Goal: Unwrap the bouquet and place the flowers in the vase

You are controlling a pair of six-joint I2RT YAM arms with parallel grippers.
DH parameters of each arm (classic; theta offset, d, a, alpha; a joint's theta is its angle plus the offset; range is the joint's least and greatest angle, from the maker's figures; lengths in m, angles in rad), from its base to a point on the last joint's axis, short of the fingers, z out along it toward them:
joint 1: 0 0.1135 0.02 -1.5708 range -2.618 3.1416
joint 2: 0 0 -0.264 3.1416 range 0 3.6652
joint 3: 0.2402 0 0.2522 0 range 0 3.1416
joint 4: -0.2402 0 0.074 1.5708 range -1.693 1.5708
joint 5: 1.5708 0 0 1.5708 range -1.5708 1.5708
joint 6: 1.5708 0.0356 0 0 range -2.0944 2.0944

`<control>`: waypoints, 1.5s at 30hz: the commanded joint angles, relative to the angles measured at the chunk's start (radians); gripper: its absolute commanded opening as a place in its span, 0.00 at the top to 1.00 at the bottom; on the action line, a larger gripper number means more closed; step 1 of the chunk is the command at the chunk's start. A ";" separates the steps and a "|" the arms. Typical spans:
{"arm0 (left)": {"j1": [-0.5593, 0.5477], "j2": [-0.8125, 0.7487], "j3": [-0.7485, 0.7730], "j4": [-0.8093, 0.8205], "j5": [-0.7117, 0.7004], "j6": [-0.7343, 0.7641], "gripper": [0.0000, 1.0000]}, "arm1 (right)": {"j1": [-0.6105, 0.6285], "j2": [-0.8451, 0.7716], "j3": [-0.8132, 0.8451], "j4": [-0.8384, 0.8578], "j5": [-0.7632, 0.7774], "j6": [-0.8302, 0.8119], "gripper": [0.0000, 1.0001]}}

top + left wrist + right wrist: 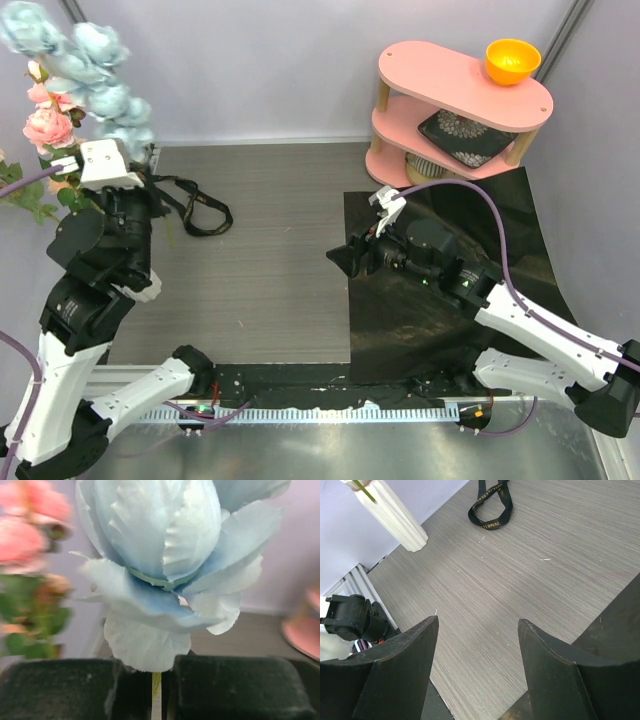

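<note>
The flowers (88, 62), pale-blue and pink blooms on green stems, stand high at the far left. My left gripper (105, 165) is raised among them. In the left wrist view a big pale-blue bloom (165, 555) fills the frame, and the left gripper (157, 690) is shut on its thin green stem (156, 682). The cream ribbed vase (390, 512) shows best in the right wrist view, with a green stem in front of it. The bouquet's black paper (500, 260) lies flat on the right. My right gripper (345, 262) (477, 630) hangs open and empty over the paper's left edge.
The black ribbon (195, 205) (492, 505) lies loose on the grey table behind the left arm. A pink three-tier shelf (465, 100) at the back right carries an orange bowl (512, 60), a floral black plate (467, 135) and a ribbed white cup (425, 165).
</note>
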 commanded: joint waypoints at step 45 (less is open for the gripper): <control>0.852 0.164 -0.091 0.198 -0.175 -0.213 0.00 | -0.001 -0.016 -0.049 -0.002 0.044 -0.087 0.30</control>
